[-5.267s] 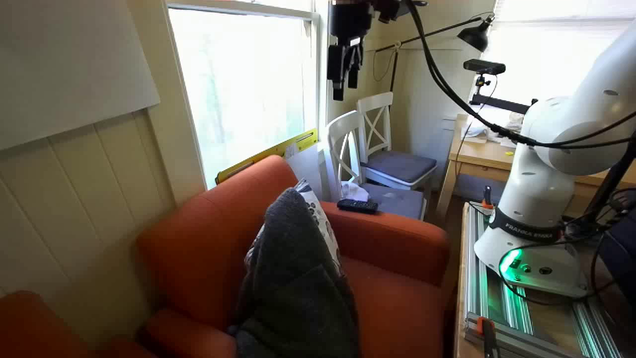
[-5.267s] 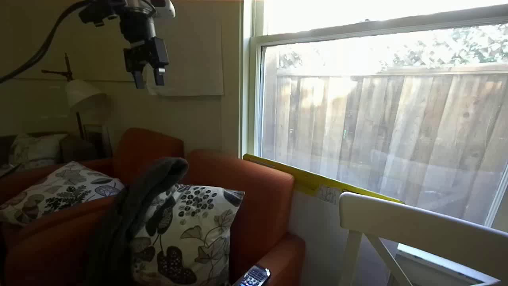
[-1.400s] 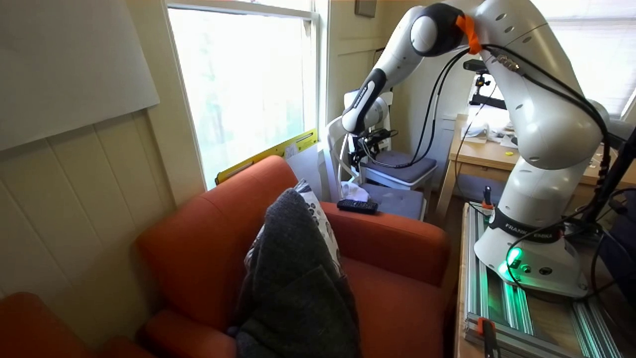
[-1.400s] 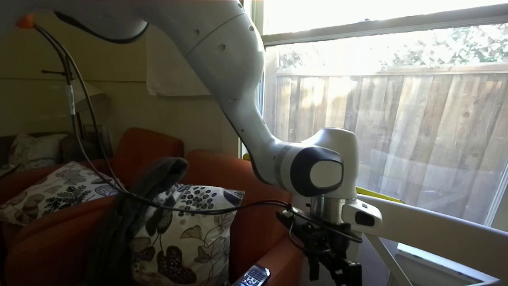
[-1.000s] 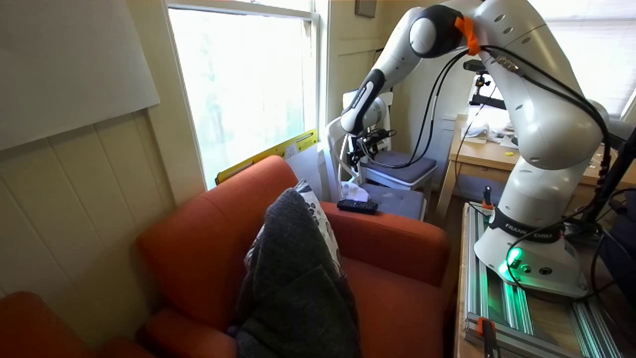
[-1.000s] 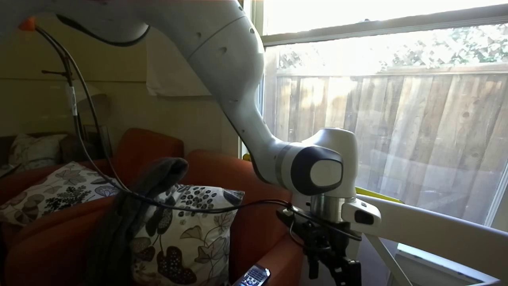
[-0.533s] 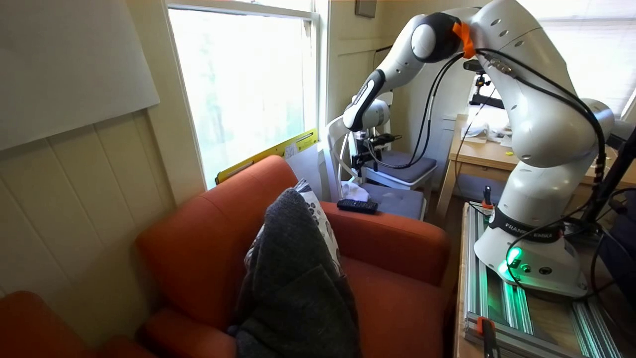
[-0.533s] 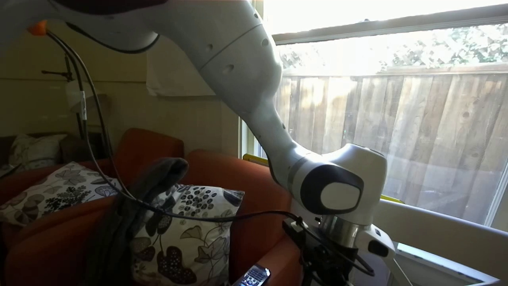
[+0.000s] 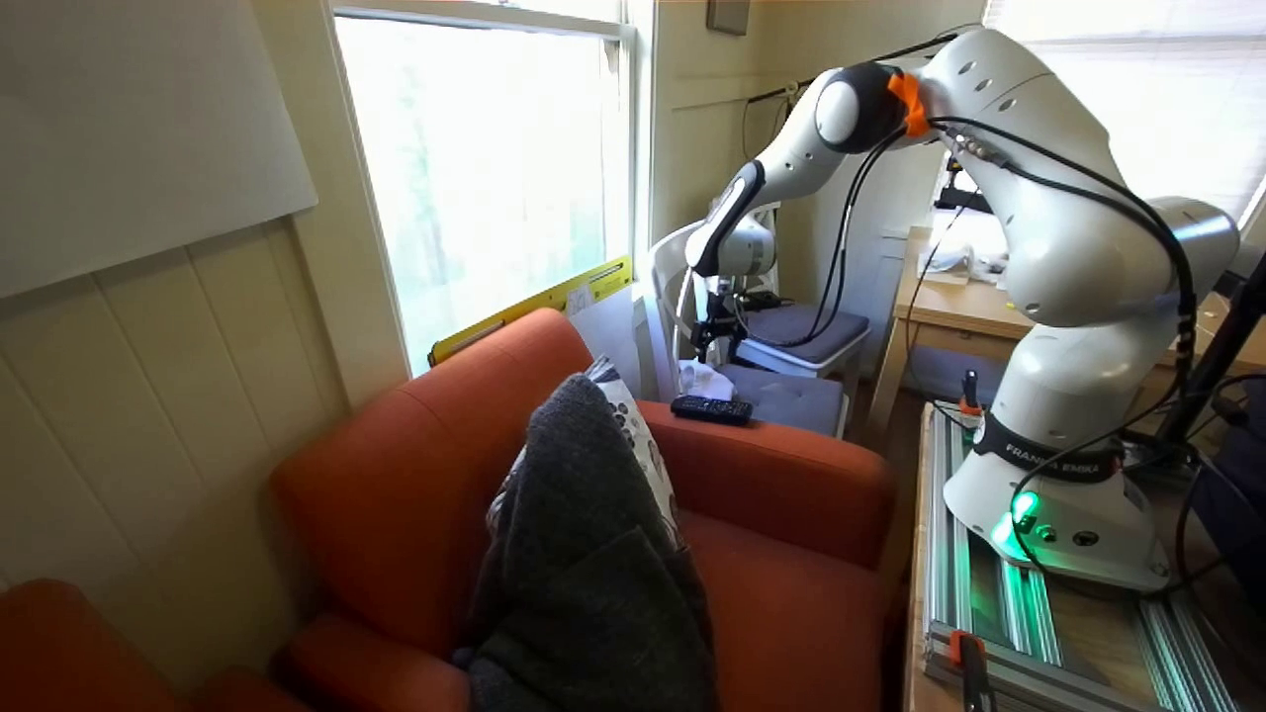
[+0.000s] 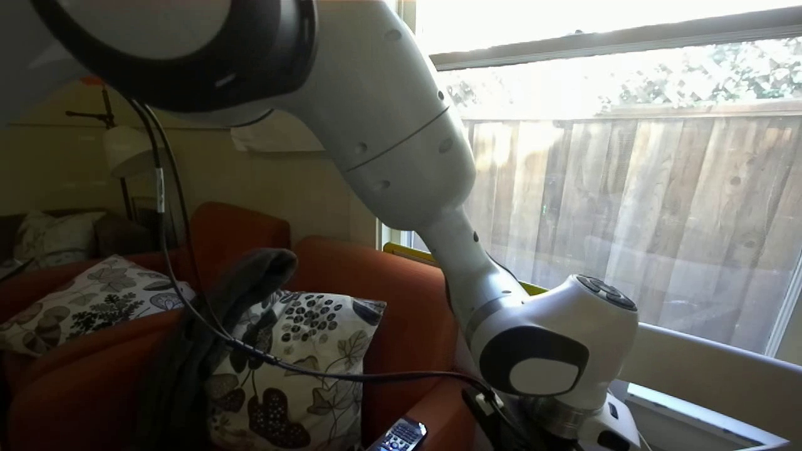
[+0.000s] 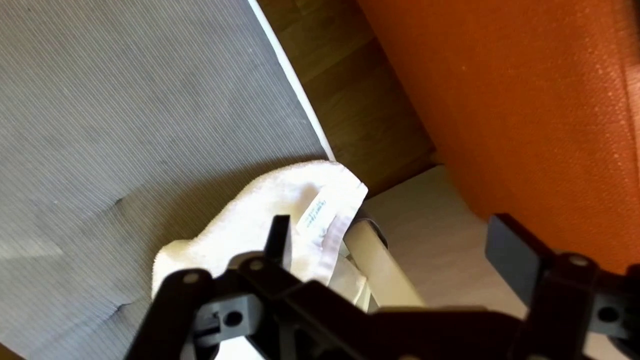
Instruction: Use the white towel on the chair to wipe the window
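The gripper (image 11: 394, 247) is now lowered nearer the white towel (image 11: 260, 215) than a second ago, jaws spread wide, nothing held. Towel's bunched on the chair (image 9: 791, 400), so a grab's probably being set up; window (image 9: 495, 168) wiping can't be started yet.

Wrist view: towel (image 11: 240, 225) wht, 8 o'clk; seat cushion (image 11: 125, 100) grey w/ fine stripes, 10 o'clk; armchair (image 11: 510, 100) orange-red, 2 o'clk; gripper (image 11: 397, 247) blk, 4-5 o'clk. In an exterior view, chair (image 10: 714, 369) wht, 4 o'clk; pillow (image 10: 319, 351) wht w/ grey, brn & blk leaf print, 7 o'clk. In an exterior view, window (image 9: 495, 148) near-wht, faint grn tint, 11 o'clk; blanket (image 9: 593, 544) dk grey, 6 o'clk.
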Controlling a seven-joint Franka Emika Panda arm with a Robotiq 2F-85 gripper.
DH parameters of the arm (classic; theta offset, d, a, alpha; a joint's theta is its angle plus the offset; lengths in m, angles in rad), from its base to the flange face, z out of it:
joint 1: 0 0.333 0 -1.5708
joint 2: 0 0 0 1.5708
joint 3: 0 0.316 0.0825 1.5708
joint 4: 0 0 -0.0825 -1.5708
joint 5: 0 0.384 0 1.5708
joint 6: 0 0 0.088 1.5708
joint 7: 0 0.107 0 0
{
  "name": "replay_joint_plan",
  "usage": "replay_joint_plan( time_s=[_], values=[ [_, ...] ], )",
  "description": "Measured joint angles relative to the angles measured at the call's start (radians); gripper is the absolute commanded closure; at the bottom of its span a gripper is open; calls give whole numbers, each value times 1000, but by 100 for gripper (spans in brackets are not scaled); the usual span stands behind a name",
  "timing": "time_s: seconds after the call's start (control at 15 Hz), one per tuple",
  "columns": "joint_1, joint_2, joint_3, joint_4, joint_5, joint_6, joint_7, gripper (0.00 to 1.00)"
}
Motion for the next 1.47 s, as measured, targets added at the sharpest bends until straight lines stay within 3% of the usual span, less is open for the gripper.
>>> replay_joint_plan(
  time_s=[0.27, 0.93, 1.47],
  values=[
    [-3, 81, 2, 56, 5, 165, 27, 0],
    [-8, 109, 11, 88, 5, 196, 33, 0],
    [-60, 159, 47, 115, -1, 344, -56, 0]
  ],
)
